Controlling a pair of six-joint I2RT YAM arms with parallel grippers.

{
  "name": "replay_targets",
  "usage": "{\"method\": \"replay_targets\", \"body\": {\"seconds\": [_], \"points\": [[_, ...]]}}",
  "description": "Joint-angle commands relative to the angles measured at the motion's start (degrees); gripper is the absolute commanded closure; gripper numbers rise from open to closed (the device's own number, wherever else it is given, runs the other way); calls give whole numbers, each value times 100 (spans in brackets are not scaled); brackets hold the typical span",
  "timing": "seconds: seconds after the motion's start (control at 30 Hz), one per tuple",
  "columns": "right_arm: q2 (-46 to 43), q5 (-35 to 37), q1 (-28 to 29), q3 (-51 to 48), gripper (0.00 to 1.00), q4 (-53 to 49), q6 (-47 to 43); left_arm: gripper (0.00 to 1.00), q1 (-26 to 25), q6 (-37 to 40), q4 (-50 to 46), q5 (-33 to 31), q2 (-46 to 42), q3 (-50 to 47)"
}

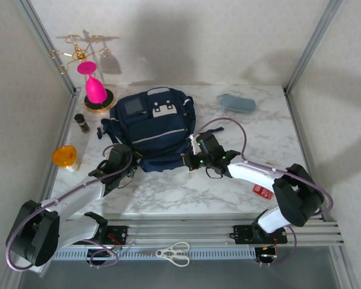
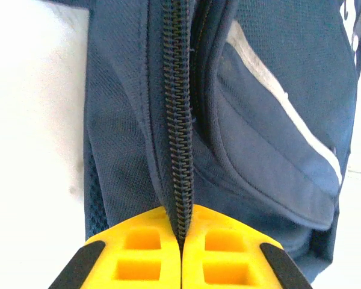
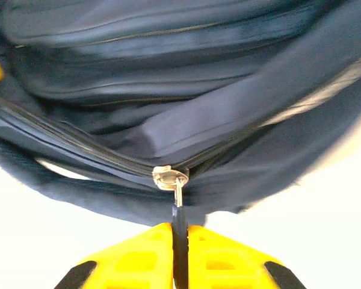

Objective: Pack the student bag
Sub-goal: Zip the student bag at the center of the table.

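Note:
The student bag [image 1: 153, 129], a navy backpack with grey piping, lies in the middle of the marble table. My left gripper [image 1: 130, 162] is at its near left corner. In the left wrist view that gripper [image 2: 182, 242] is shut on the bag's zipper tape [image 2: 178, 132], with the black teeth running up from between the yellow fingers [image 2: 138, 250]. My right gripper [image 1: 189, 158] is at the bag's near right corner. In the right wrist view it [image 3: 179, 233] is shut on the dark pull tab [image 3: 179, 218] that hangs from the silver zipper slider [image 3: 170, 177].
A pink object on a gold stand [image 1: 95, 90] and a small dark bottle [image 1: 82, 123] stand left of the bag. An orange container [image 1: 66, 158] sits at the left edge, a blue-grey case [image 1: 237, 103] at the back right, a small red item [image 1: 263, 191] by the right arm, and scissors [image 1: 174, 253] on the front rail.

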Motion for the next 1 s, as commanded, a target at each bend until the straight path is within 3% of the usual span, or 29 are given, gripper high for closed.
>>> {"method": "replay_targets", "body": {"seconds": [0.0, 0.07, 0.13, 0.27, 0.4, 0.5, 0.6, 0.7, 0.8, 0.97], "points": [[-196, 1078, -375, -28, 100, -890, 238, 100, 560, 842, -525, -789, -266, 276], [-208, 1292, -370, 100, 100, -1014, 155, 100, 933, 1079, -596, -554, -143, 398], [-211, 854, -282, 139, 100, -885, -24, 100, 1131, 1233, -396, -136, -78, 445], [-136, 485, 496, 201, 100, -461, -134, 100, 1131, 1374, -97, 355, -44, 501], [41, 370, 646, 284, 100, -197, 255, 47, 1104, 1323, -565, 514, -447, 531], [13, 319, 756, 219, 100, 37, 355, 31, 896, 746, -901, 491, -1034, 205], [64, 233, 777, 170, 100, 178, 423, 29, 346, -416, -645, 483, -1487, -335], [93, 233, 777, 91, 100, 292, 447, 31, -586, -1443, 75, 67, -1599, -595], [127, 273, 779, 18, 100, 356, 442, 32, -1236, -1750, 70, -320, -1097, -219], [142, 305, 789, -55, 100, 496, 371, 36, -1839, -2330, 713, -566, 33, 218]]}}
